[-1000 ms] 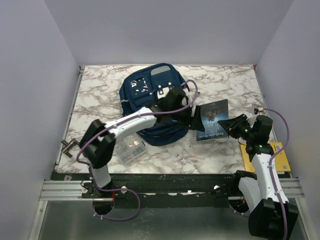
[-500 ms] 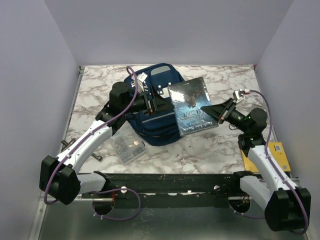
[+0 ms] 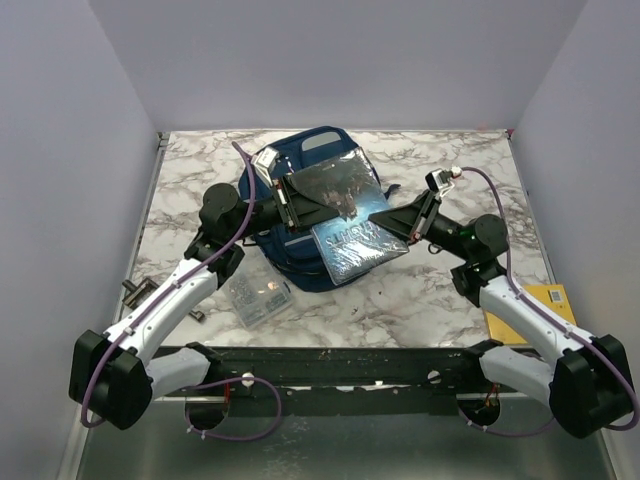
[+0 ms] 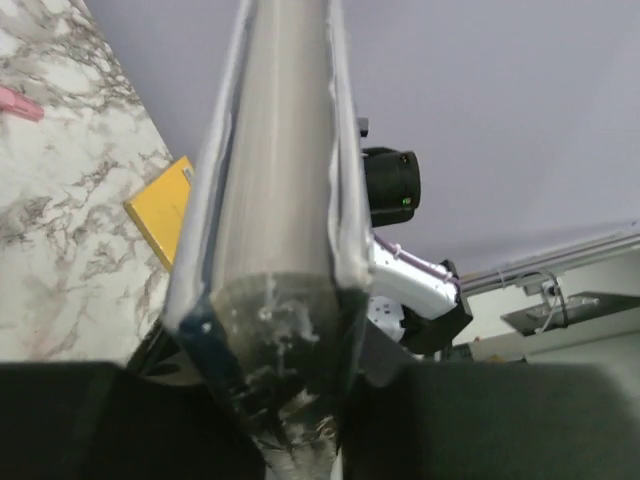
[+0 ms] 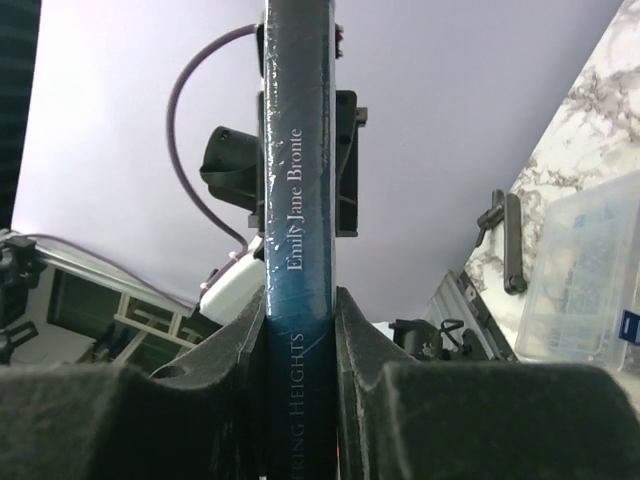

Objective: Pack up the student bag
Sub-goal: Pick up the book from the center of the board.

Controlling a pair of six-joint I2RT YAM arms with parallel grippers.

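The student bag (image 3: 300, 268), a navy backpack, lies at the table's middle rear, largely hidden under a blue book (image 3: 345, 215). The book is held tilted above the bag between both arms. My right gripper (image 3: 392, 216) is shut on its spine side, where the lettered spine (image 5: 298, 150) stands upright between the pads of the right gripper (image 5: 300, 400). My left gripper (image 3: 288, 200) grips the opposite edge. In the left wrist view the book's page edge (image 4: 280, 200) rises from the left gripper (image 4: 290, 420), whose jaws press on both covers.
A small clear plastic box (image 3: 255, 292) lies just left of the bag's near end and shows too as the box (image 5: 585, 270). A yellow flat item (image 3: 535, 300) lies at the right edge. A black tool (image 3: 135, 292) lies at the left edge.
The right arm lifted the book off the table and carried it left over the bag. The left arm pulled back from the bag's right side, opened wide, then closed on the book's left edge.
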